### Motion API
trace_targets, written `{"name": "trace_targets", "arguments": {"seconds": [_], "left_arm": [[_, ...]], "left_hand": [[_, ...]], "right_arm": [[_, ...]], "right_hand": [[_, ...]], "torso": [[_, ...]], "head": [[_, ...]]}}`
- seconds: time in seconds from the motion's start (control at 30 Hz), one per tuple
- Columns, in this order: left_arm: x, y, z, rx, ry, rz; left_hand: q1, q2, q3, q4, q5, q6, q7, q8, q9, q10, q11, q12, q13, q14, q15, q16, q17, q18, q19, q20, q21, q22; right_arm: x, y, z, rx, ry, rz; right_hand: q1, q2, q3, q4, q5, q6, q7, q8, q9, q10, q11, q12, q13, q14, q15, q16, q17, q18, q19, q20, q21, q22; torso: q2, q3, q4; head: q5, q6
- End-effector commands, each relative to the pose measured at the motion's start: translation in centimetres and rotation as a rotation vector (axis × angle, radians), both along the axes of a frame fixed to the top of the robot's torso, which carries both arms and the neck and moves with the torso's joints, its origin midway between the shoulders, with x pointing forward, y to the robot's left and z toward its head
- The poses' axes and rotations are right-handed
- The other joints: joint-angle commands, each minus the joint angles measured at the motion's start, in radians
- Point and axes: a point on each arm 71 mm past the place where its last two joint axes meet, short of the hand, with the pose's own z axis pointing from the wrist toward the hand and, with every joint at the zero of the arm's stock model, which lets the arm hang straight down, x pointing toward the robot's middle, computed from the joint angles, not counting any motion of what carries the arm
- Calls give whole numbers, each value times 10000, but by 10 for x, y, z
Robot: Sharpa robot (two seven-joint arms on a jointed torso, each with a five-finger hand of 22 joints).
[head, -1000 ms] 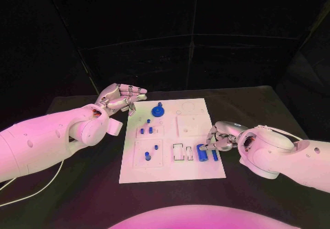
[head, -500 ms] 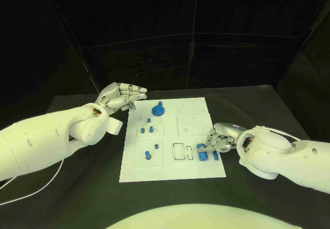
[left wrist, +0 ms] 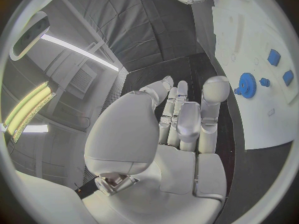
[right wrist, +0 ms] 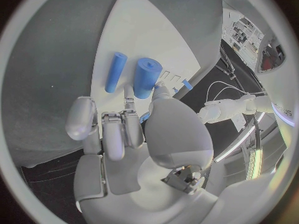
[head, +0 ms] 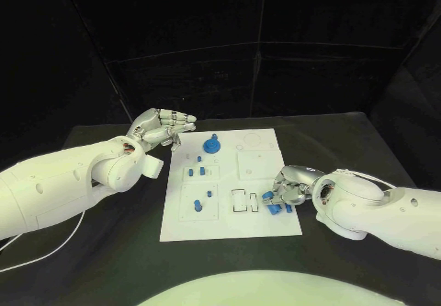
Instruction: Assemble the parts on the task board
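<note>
The white task board (head: 230,224) lies mid-table. Near its right edge lie a thick blue cylinder (head: 274,204) (right wrist: 146,77) and a thin blue cylinder (head: 287,208) (right wrist: 115,72), side by side. My right hand (head: 287,185) (right wrist: 134,129) hovers over that edge with its fingers curled. Its thumb tip reaches the thick cylinder's end, but whether it grips the cylinder is hidden. My left hand (head: 164,126) (left wrist: 177,122) hangs off the board's far left corner, fingers curled in on nothing. A blue gear (head: 210,148) (left wrist: 247,84) stands at the board's far side.
Small blue pegs (head: 195,172) stand in the board's left recesses, with another peg (head: 197,205) nearer me. Black table (head: 349,137) surrounds the board, and dark curtains close the back. A white cable (head: 37,258) trails at the near left.
My right hand has shifted slightly left and closer to the thick cylinder's end. The thick cylinder has turned askew; the thin one lies about where it was. The left hand has not moved.
</note>
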Motion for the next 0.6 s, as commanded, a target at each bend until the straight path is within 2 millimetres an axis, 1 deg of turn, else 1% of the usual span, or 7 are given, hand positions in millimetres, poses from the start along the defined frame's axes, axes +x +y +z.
{"name": "trace_targets", "arguments": {"seconds": [0.03, 0.2, 0.37, 0.43, 0.47, 0.6], "left_arm": [[0, -1, 1, -107, -15, -46], [0, -1, 1, -108, -13, -50], [-1, -1, 1, -107, -3, -56], [-1, -1, 1, -109, 2, -63], [-1, -1, 1, -109, 4, -66], [-1, -1, 1, -108, 9, -67]], "left_hand": [[-24, 79, -73, 2, 50, 17, 65, 31, -11, 41, 61, -39, 11, -92, 7, -39, 4, 195, -65, 21, -65, -12], [-24, 79, -73, 2, 50, 17, 65, 31, -11, 41, 61, -39, 11, -92, 7, -39, 4, 195, -65, 21, -65, -12], [-24, 79, -73, 2, 50, 17, 65, 31, -11, 41, 61, -39, 11, -92, 7, -39, 4, 195, -65, 21, -65, -12], [-22, 84, -84, 3, 50, 16, 63, 31, -12, 39, 58, -40, 14, -95, 5, -39, -6, 200, -73, 21, -94, -33], [-22, 84, -84, 3, 50, 16, 63, 31, -12, 39, 58, -40, 14, -95, 5, -39, -6, 200, -73, 21, -94, -33], [-22, 84, -84, 3, 50, 16, 63, 31, -12, 39, 58, -40, 14, -95, 5, -39, -6, 200, -73, 21, -94, -33]], "right_arm": [[-4, 3, -6, -84, 316, 250], [-4, 7, -7, 14, 291, 309], [-3, 10, -9, -21, 349, 365], [-3, 11, -10, -32, 365, 401], [-3, 11, -10, -9, 345, 421], [-3, 12, -7, 282, 92, 449]], "right_hand": [[30, 80, -79, -8, 68, 48, -61, 70, 45, 218, -86, 71, 1332, 909, -68, 37, 2004, -166, 54, -51, 56, 27], [60, 110, -93, -11, 101, 87, -84, 120, 97, 236, -106, 84, 1358, 911, -85, 39, 2013, -170, 61, -66, 66, 46], [208, 114, -110, -63, 154, 96, -107, 172, 172, 226, -130, 59, 1346, 913, -108, 41, 2020, -173, 65, -89, 75, 62], [482, 123, -106, -173, 475, 77, -121, 217, 255, 229, -145, 48, 1355, 911, -128, 38, 2015, -174, 60, -112, 76, 65], [676, 158, -70, -270, 757, 68, -127, 234, 292, 225, -151, 36, 1353, 911, -135, 36, 2012, -175, 62, -122, 80, 74], [1087, 289, -1, -503, 1285, 120, -146, 265, 380, 254, -176, 45, 1395, 918, -156, 45, 2044, -184, 82, -140, 105, 122]], "torso": [[-10, -2, 5], [-13, -2, 18], [-10, -8, 15], [-10, -7, 12], [-10, -5, 15], [-14, -7, 14]], "head": [[4, -12], [3, -12], [3, -24], [6, -26], [9, -22], [28, -10]]}}
